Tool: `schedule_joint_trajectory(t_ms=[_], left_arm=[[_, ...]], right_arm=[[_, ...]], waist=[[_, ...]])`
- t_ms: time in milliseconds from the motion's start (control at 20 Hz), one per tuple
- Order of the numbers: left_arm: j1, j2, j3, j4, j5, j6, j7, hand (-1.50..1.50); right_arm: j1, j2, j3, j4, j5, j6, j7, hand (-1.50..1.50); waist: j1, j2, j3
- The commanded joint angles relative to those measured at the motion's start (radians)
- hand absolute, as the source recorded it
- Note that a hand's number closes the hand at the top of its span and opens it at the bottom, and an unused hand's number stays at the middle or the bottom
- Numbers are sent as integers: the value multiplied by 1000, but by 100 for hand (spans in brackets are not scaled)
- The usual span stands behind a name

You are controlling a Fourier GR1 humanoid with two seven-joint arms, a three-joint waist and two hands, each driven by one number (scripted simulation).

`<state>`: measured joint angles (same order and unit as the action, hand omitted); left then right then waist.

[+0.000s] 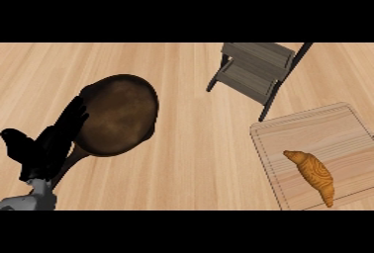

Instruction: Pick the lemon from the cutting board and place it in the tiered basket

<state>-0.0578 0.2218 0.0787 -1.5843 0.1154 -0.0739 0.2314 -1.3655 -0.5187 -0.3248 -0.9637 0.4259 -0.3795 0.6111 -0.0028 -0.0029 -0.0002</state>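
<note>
A light wooden cutting board [321,126] lies at the right edge of the head view. On its near part rests a golden croissant [314,175]; no lemon shows anywhere. The tiered basket [256,69], grey slatted shelves on a dark frame, stands at the back, just beyond the board's far left corner. My left hand [44,148] shows at the lower left, open with fingers pointing up, far from the board and the basket. My right hand is out of view.
A dark brown round pan [118,113] sits left of centre, its handle [70,165] running toward the lower left behind my left hand. Bare wooden counter [197,158] lies between the pan and the board.
</note>
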Motion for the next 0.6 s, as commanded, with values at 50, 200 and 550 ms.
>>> schedule_joint_trajectory(t_ms=[50, 200, 550], left_arm=[[17, 17, 31, 23, 19, -29, -34, 0], [-3, -31, -10, 46, -28, 14, -49, 0], [4, -14, -7, -59, -12, 12, 46, 0]], right_arm=[[12, -131, -60, -59, -14, 20, 62, -150], [86, -230, -123, -87, -57, 74, 39, -150], [225, -422, -261, -152, -187, 242, 35, -150]], waist=[[-2, -1, 0], [-14, -1, 0], [-8, -2, 1]])
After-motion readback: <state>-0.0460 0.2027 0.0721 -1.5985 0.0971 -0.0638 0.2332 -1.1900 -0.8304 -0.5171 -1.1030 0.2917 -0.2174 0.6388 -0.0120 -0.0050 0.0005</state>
